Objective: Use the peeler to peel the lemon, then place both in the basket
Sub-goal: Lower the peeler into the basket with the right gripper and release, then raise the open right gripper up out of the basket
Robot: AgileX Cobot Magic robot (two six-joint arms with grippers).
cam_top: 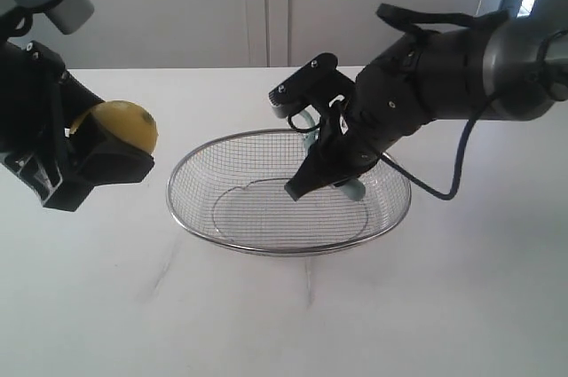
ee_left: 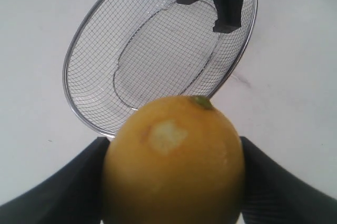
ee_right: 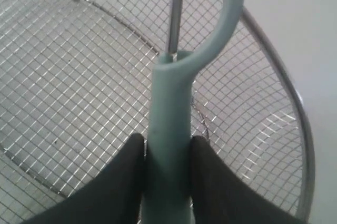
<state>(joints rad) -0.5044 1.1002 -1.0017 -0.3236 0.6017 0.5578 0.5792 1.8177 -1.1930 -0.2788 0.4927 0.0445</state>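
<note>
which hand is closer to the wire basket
Right. The right hand, gripping the teal plastic peeler, hangs over the oval silver wire-mesh basket; the left hand, holding the round yellow lemon, is off to its side.

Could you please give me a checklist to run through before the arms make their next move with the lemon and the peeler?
1. Grip of left claw on lemon: ok, clamped from both sides.
2. Grip of right claw on peeler: ok, handle pinched between its jaws.
3. Peeling finished: not ok, the side in view shows only one small pale patch.
4. Is the lemon over the basket: not ok, it hangs to one side, above the table.
5. Is the peeler clear of the mesh: cannot tell.
6. Room in the basket: ok, nothing lies in it.
</note>
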